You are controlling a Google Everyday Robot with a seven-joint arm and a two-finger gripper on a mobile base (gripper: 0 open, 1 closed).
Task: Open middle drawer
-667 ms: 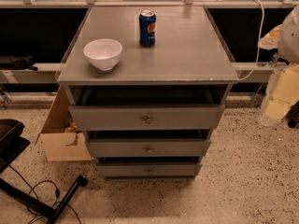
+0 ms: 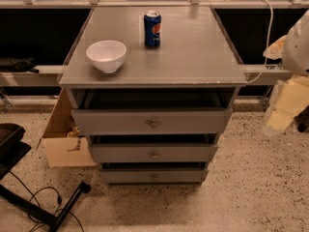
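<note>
Middle drawer (image 2: 120, 153) sits under table (image 2: 193, 47) front edge, between upper drawer (image 2: 111, 122) and lower drawer (image 2: 125, 177); knob (image 2: 154, 155) untouched. Gripper (image 2: 282, 108) hangs off right edge near front right corner, well apart from middle drawer; it is open and holding nothing. Against earlier frame we log gripper slightly lower and further left; drawers, bowl (image 2: 106, 55), can (image 2: 152, 28) as before.

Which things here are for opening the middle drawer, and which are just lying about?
For the job: middle drawer, its knob, the gripper at the picture's right edge, beside the cabinet.
Just lying about: white bowl and blue can on the cabinet top, cardboard box by its left side.
</note>
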